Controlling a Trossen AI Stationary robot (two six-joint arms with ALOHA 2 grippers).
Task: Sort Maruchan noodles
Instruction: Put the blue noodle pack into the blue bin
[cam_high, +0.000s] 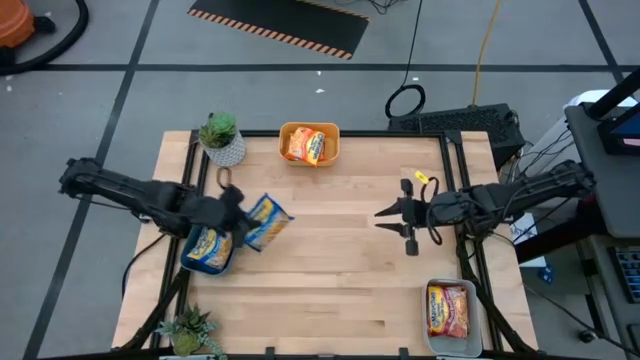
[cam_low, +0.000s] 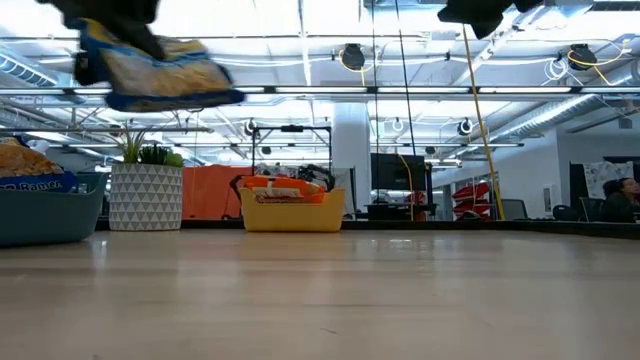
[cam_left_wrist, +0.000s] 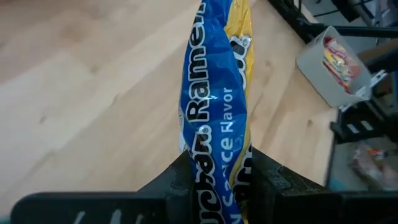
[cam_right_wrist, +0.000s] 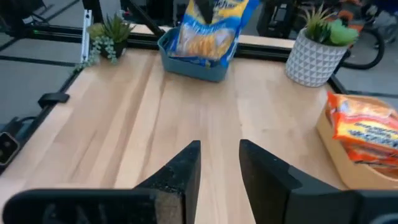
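Observation:
My left gripper (cam_high: 238, 212) is shut on a blue-and-yellow noodle packet (cam_high: 266, 221), held high over the table's left part, just beside the blue bin (cam_high: 208, 252), which holds more blue packets. In the low view the packet (cam_low: 155, 68) hangs well above the tabletop. The yellow bin (cam_high: 310, 145) at the far edge holds orange packets. A grey bin (cam_high: 450, 312) at the near right corner holds red packets. My right gripper (cam_high: 385, 215) is open and hovers over the table's right half, touching nothing. My left gripper pinches the blue-and-yellow packet by its near end (cam_left_wrist: 214, 163) between the two fingers (cam_left_wrist: 185, 182), coming at a slant from the table's left. The packet sticks out beyond the fingertips toward the right, lifted clear of the table and the bin.
A potted plant in a white patterned pot (cam_high: 222, 140) stands at the far left, and another small plant (cam_high: 190, 330) at the near left corner. Bare wooden tabletop (cam_high: 340, 260) lies between the two arms. A black frame borders the table.

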